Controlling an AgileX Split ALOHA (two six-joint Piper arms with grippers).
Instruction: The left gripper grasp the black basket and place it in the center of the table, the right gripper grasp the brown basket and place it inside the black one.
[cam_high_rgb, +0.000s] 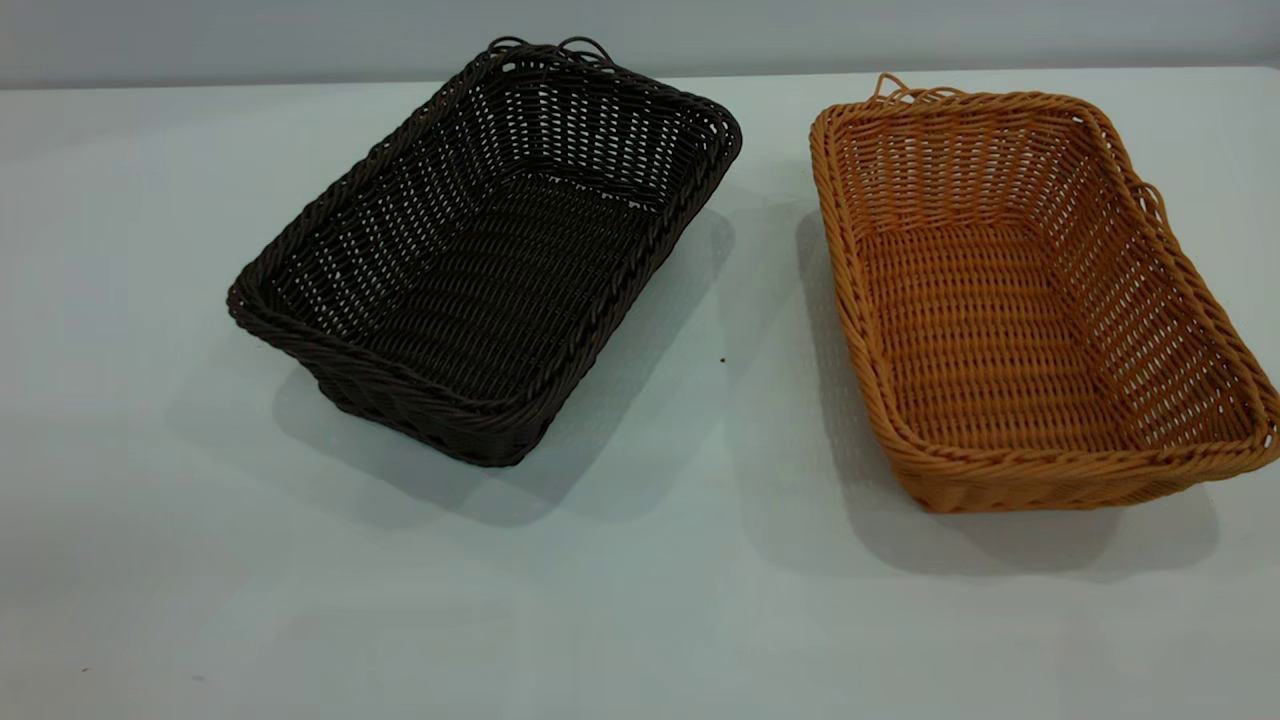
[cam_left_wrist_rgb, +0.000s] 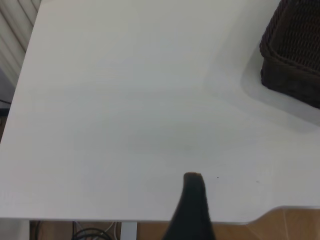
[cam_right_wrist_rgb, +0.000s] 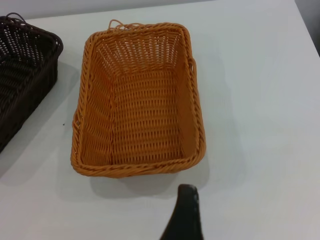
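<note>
The black basket (cam_high_rgb: 480, 280) sits empty on the white table (cam_high_rgb: 640, 600), left of the middle and turned at an angle. The brown basket (cam_high_rgb: 1020, 300) sits empty on the right, apart from it. Neither gripper shows in the exterior view. My left gripper (cam_left_wrist_rgb: 248, 200) hovers over bare table near the front edge, with one dark finger (cam_left_wrist_rgb: 193, 200) showing and a corner of the black basket (cam_left_wrist_rgb: 295, 55) far off. My right gripper (cam_right_wrist_rgb: 225, 202) hovers just short of the brown basket (cam_right_wrist_rgb: 140, 100), with one dark finger (cam_right_wrist_rgb: 185, 215) showing. Both grippers are open and empty.
A gap of bare table separates the two baskets. The table's front edge and a notch (cam_left_wrist_rgb: 280, 212) show close to the left gripper, with wooden floor beyond. The black basket's end (cam_right_wrist_rgb: 25, 75) lies beside the brown one in the right wrist view.
</note>
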